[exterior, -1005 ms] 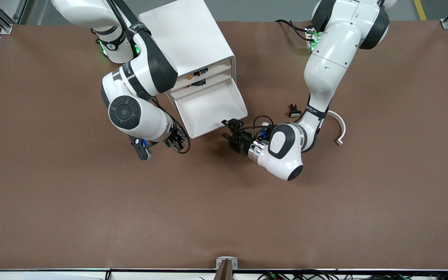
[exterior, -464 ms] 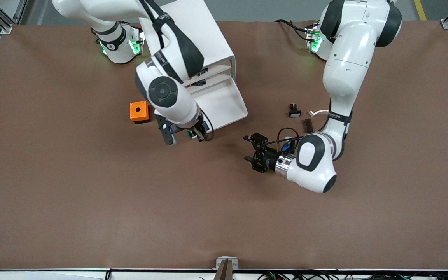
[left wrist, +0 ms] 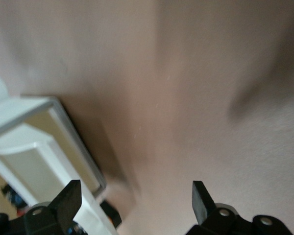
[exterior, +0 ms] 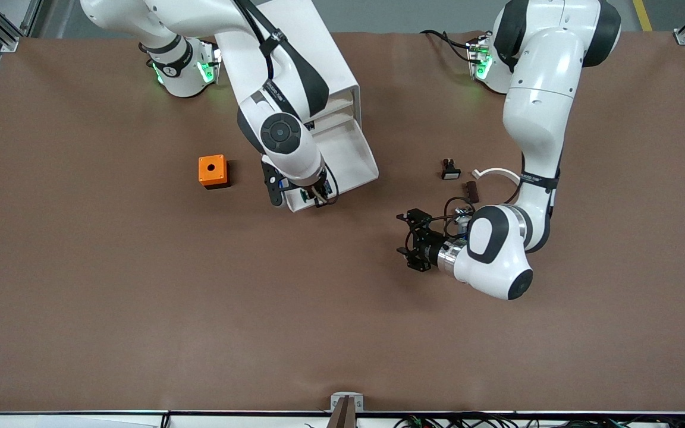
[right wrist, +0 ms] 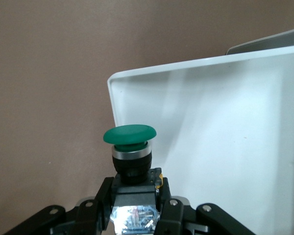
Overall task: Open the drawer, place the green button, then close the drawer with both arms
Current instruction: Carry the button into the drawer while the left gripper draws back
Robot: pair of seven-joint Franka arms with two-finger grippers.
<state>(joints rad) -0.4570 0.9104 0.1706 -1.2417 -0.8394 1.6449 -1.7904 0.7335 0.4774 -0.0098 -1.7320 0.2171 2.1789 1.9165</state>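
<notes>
The drawer (exterior: 345,157) stands pulled out of the white cabinet (exterior: 295,53), its white tray bare inside (right wrist: 225,142). My right gripper (exterior: 313,195) hangs over the drawer's front corner toward the right arm's end. It is shut on the button (right wrist: 130,135), which has a round green cap and a dark body clamped between the fingers (right wrist: 135,196). My left gripper (exterior: 409,241) is open and holds nothing. It hovers over bare table, away from the drawer toward the left arm's end. In the left wrist view its fingers (left wrist: 68,200) stand wide apart, and the drawer's edge (left wrist: 44,147) shows off to one side.
An orange cube with a hole (exterior: 212,171) sits on the table toward the right arm's end. A black button with a white cap (exterior: 450,170), a small dark block (exterior: 472,190) and a curved white piece (exterior: 500,173) lie near the left arm.
My left gripper opened wider and drew back from the drawer's front toward the left arm's end. My right gripper carried the button from beside the drawer to over its front corner, uncovering the orange cube.
</notes>
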